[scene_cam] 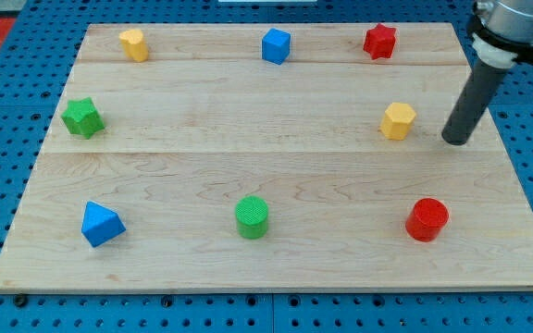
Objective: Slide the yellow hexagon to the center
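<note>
Yellow hexagon block (398,121) sits on the right half of the pale wooden table (276,139), in its middle band, well right of centre. We have no hand on this arm, only a straight dark rod, and nothing is held. My tip (455,141) rests just right of the yellow hexagon block, near it but apart from it, with a strip of bare wood between them.

Along the far edge we see a second yellow block (133,44) at the left, its shape hard to tell, a blue cube (276,45) in the middle and a red star-shaped block (379,42) at the right. A green star-shaped block (82,117) lies at the left edge. Along the near edge stand a blue pyramid-like block (101,224), a green cylinder (253,216) and a red cylinder (427,219), the last near-right of the hexagon.
</note>
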Controlling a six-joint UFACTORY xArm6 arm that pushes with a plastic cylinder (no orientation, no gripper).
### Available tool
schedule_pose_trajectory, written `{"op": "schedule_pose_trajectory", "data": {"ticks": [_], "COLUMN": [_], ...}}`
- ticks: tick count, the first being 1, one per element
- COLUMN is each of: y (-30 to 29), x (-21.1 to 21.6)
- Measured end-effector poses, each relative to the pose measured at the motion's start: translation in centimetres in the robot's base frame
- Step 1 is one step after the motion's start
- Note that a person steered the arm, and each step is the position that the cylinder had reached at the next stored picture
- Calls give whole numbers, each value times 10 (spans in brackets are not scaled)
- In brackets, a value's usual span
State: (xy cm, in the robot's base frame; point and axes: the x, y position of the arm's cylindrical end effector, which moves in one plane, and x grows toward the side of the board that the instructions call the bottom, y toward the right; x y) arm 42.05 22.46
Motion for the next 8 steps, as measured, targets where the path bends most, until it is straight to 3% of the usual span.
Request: {"op": "schedule_pose_trajectory", "data": {"ticks": [2,3,4,5,6,8], "y": [-164,-214,-143,-50,-52,-188], "x": [-14,-2,15,-5,-37,-75]}}
